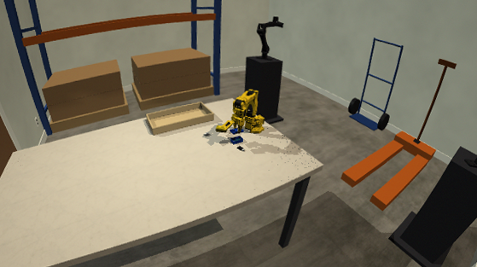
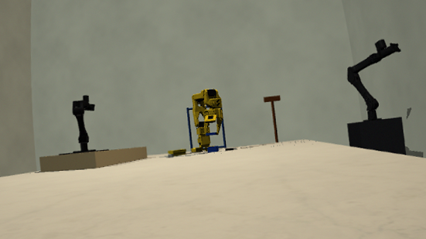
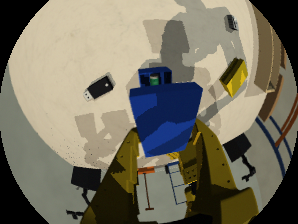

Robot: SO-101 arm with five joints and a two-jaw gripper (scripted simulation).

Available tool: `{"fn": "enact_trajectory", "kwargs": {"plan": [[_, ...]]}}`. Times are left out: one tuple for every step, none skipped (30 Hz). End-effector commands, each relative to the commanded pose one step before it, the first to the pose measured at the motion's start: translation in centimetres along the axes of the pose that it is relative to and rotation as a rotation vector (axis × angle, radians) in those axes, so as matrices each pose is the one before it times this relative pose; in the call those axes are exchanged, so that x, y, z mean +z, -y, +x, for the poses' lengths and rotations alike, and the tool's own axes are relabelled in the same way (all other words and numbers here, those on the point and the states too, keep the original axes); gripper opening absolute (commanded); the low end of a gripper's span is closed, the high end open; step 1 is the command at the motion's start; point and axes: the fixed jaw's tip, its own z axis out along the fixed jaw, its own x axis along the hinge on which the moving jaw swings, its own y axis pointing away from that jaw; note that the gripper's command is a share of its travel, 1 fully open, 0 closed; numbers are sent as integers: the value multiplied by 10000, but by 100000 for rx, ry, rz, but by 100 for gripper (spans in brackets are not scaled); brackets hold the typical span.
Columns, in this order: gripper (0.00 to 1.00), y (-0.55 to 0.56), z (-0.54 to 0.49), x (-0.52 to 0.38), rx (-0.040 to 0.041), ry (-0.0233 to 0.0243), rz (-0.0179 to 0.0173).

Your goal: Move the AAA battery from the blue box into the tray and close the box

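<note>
My gripper [image 1: 238, 131] [image 2: 212, 133] [image 3: 166, 131] is shut on the blue lid [image 2: 211, 134] [image 3: 166, 117] and holds it above the table. The blue box's base [image 1: 236, 140] [image 2: 213, 149] [image 3: 167, 76] stands open on the table under and beyond the lid. The green end of the AAA battery [image 3: 154, 80] shows inside the base; the lid hides the rest in the wrist view. The tan tray [image 1: 185, 122] [image 2: 68, 163] stands apart, toward the back of the table in the top view.
A black USB stick [image 1: 240, 148] [image 2: 229, 149] [image 3: 101, 86] lies beside the base. A yellow box [image 1: 224, 127] [image 2: 177, 152] [image 3: 233, 78] lies on the base's other side, toward the tray. A small grey-black object [image 1: 207, 135] [image 3: 231, 23] lies beyond the yellow box.
</note>
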Motion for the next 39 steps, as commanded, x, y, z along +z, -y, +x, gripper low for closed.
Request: {"fn": "enact_trajectory", "kwargs": {"plan": [[21,-2240,-1178,-3529,200,2537,-1662],[21,55,74,82,0,0,0],[21,86,135,134,0,0,0],[21,123,178,186,0,0,0],[21,154,221,233,0,0,0],[21,166,246,256,0,0,0],[21,178,258,268,0,0,0],[21,166,252,256,0,0,0],[21,154,221,233,0,0,0],[21,123,178,186,0,0,0],[21,86,135,140,0,0,0],[21,55,80,81,0,0,0],[21,25,37,35,0,0,0],[21,6,6,6,0,0,0],[21,0,0,0,0,0,0],[21,0,0,0,0,0,0],[21,-2,-4,1,0,0,-2],[21,0,0,0,0,0,0],[21,0,0,0,0,0,0],[21,0,0,0,0,0,0],[21,0,0,0,0,0,0],[21,0,0,0,0,0,0],[21,0,0,0,0,0,0],[21,0,0,0,0,0,0],[21,0,0,0,0,0,0],[21,0,0,0,0,0,0],[21,0,0,0,0,0,0],[21,0,0,0,0,0,0],[21,0,0,0,0,0,0],[21,0,0,0,0,0,0],[21,0,0,0,0,0,0],[21,0,0,0,0,0,0],[21,0,0,0,0,0,0],[21,19,-9,-1,0,-1,2],[21,162,-60,-1,0,0,0],[21,402,-163,-3,0,0,0],[21,725,-284,-6,0,0,0],[21,1115,-435,-15,0,0,0],[21,1535,-579,-13,0,0,0]]}}
